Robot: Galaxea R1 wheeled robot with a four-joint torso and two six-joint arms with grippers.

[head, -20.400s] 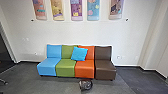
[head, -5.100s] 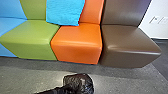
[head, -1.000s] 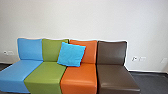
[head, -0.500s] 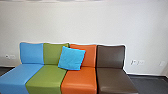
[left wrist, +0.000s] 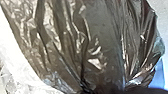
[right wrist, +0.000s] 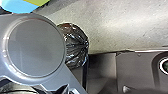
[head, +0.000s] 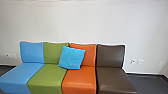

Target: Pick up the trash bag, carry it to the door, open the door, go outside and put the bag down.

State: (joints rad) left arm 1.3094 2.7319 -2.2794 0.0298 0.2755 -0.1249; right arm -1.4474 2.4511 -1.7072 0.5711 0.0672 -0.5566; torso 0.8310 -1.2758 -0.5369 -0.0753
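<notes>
Left pincer (left wrist: 100, 89) looks closed on the gathered neck of the glossy black plastic trash bag (left wrist: 72, 37), beside robot's base (right wrist: 140, 67), probably for a clean carry; right pincer: can't tell.

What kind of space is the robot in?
Looks like an office lounge or waiting area: four armless seats in blue, green, orange and brown pushed together, a bright blue square cushion on them, and a plain white wall behind.
</notes>
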